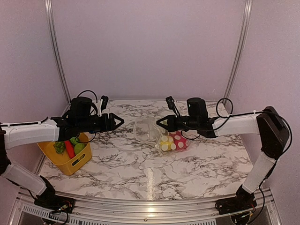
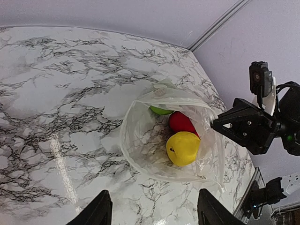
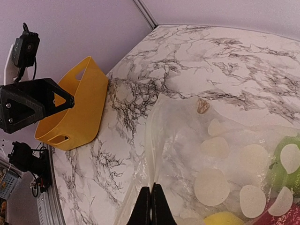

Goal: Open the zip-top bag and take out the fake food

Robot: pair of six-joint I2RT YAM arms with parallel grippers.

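Observation:
The zip-top bag (image 1: 146,130) lies mid-table, clear with pale dots, its mouth held open towards the left. Inside it sit fake food pieces: a yellow fruit (image 2: 183,148), a red one (image 2: 181,122) and a green one (image 2: 160,111). My right gripper (image 1: 159,123) is shut on the bag's upper rim (image 3: 151,186) and holds it up. My left gripper (image 1: 120,122) is open and empty (image 2: 153,193), above the table a little left of the bag's mouth, apart from it. The dotted bag side (image 3: 213,185) shows in the right wrist view.
A yellow plastic basket (image 1: 80,161) stands at the left table edge under my left arm, holding green and red toy pieces; it also shows in the right wrist view (image 3: 77,110). Purple walls enclose the marble table (image 1: 140,168).

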